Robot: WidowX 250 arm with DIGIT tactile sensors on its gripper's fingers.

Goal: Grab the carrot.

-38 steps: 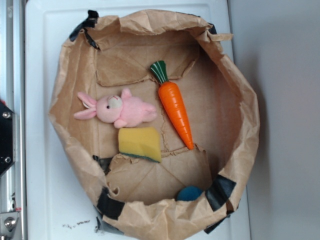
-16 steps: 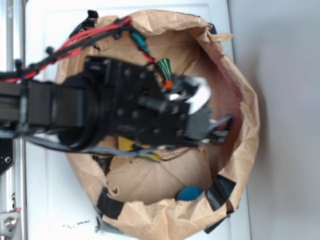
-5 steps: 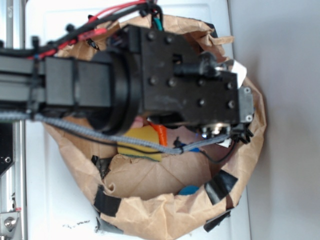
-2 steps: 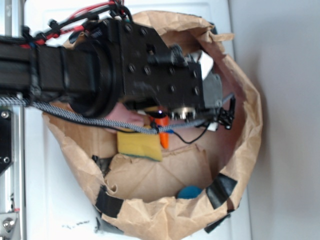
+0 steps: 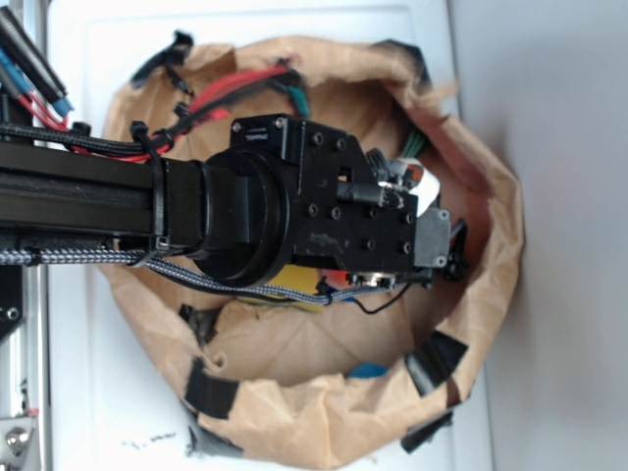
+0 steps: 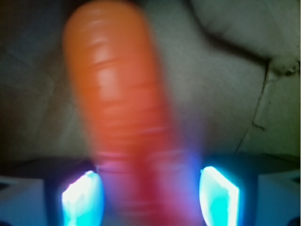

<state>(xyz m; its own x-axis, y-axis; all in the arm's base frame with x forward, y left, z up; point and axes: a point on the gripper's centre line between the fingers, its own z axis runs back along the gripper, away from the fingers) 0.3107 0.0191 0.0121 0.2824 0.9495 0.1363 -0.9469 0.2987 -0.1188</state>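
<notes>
The carrot [image 6: 122,117] is a glossy orange ribbed body that fills the middle of the wrist view. It runs from the top down between my two glowing pads. My gripper [image 6: 150,197] straddles it. The left pad [image 6: 82,197] is at the carrot's edge, and a narrow gap shows before the right pad [image 6: 218,197]. The jaws stand open around it. In the exterior view my gripper [image 5: 437,245] reaches down into the paper bag, and its fingertips are hidden under the black wrist. Only an orange sliver of the carrot [image 5: 327,286] and its green top show there.
The crumpled brown paper bag [image 5: 496,245] walls in the space on all sides. A corner of the yellow sponge [image 5: 294,285] shows under the arm. A blue object [image 5: 365,371] lies near the front wall. The pink bunny is hidden by the arm.
A second ago the arm was higher and nearer the exterior camera. It has dropped lower into the bag, over the carrot. The bag rim has shifted a little.
</notes>
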